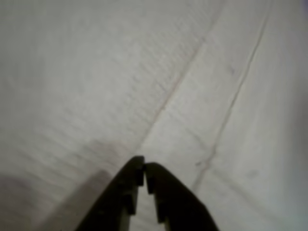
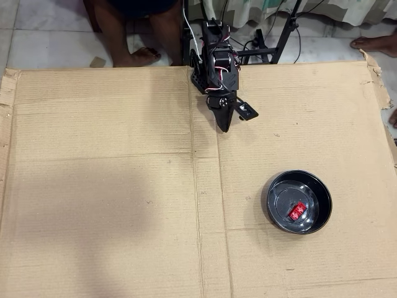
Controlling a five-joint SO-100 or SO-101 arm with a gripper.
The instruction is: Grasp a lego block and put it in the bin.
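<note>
Though glossy, bin (image 2: 279, 214) with lego block (image 2: 298, 211) inside

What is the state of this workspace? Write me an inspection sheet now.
Surface: creased cardboard sheet over a tiled floor.
Job's things: lego block lies inside the bin, right of centre in the overhead view.
Clutter: nothing seen on the cardboard.
Grippers: gripper shut and empty, over bare cardboard, apart from the bin.
Cables: wires on the arm and behind its base.
Surroundings: a person's legs at the top edge, a stand, a foot.
</note>
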